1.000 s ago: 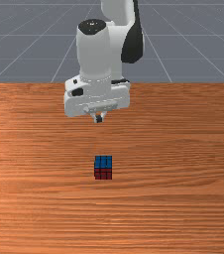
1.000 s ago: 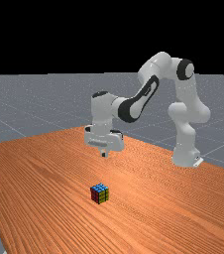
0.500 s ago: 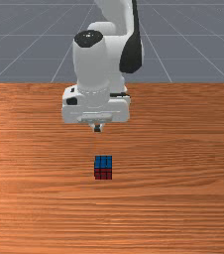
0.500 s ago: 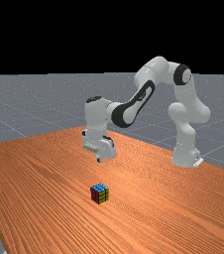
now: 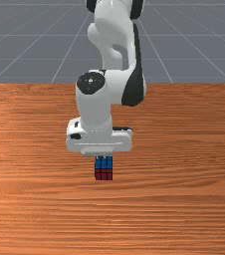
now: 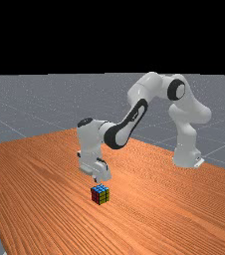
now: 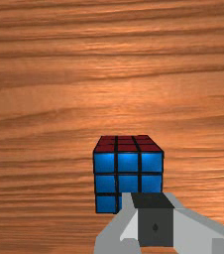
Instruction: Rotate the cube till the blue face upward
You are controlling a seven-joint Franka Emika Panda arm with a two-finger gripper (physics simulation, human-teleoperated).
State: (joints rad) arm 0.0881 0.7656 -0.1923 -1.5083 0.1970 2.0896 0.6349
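Though closed, the pincer (image 6: 97, 181) across a hidden corner of the cube (image 7: 128, 182) in the wrist view

Looks bright blue on top of the cube (image 6: 100, 189), below the middle of the far view, with dark red and dull yellow sides, gridded in black. Runs orange-brown across the table (image 5: 184, 199), streaked with darker grain. Stays white along the arm (image 5: 94, 107), banded black. Shades to charcoal on the finger pads (image 7: 155, 211), flanked by light grey, toward the wrist view's bottom.
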